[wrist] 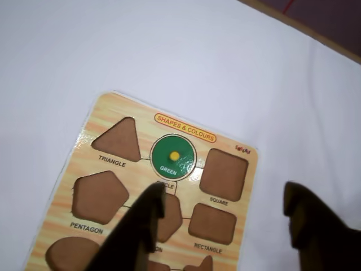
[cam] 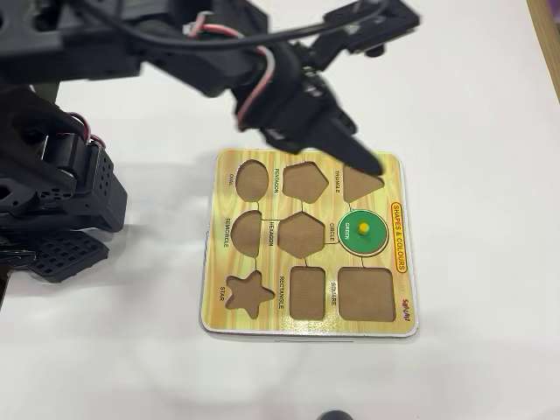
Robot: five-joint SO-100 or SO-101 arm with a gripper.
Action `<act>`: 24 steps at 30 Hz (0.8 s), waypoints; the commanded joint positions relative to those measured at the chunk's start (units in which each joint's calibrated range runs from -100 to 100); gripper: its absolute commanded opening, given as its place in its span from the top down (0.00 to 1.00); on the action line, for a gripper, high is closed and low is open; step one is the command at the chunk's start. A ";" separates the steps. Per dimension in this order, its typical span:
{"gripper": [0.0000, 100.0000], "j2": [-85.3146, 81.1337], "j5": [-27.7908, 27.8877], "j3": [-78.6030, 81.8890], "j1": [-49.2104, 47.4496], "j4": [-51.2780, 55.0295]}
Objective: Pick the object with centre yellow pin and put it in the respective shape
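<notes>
Gripper [wrist: 225,209] wide open, empty, hovering over puzzle board [wrist: 107,116]. Just ahead of its fingertips in wrist view, green disc [wrist: 173,156] w/ yellow knob [wrist: 175,155] sits flat in the round CIRCLE cut-out [cam: 382,248]. White bench [wrist: 169,51] beyond.

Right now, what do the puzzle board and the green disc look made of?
Puzzle board: likely wood or fibreboard, with a glossy printed yellow wood-grain face; the cut-outs show matte brown beneath. Green disc: seemingly wood, with a pale bare rim, smooth green printed top and small yellow knob, possibly plastic.
</notes>
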 commanded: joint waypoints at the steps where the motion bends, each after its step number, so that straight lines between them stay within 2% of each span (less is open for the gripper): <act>1: 0.76 -10.31 -4.78 6.92 0.71 -0.77; 5: 0.76 -20.10 -9.23 16.28 1.20 -0.77; 10: 0.76 -32.40 -11.74 26.35 1.30 -0.77; 24: 0.76 -67.22 -12.63 50.54 1.39 -0.86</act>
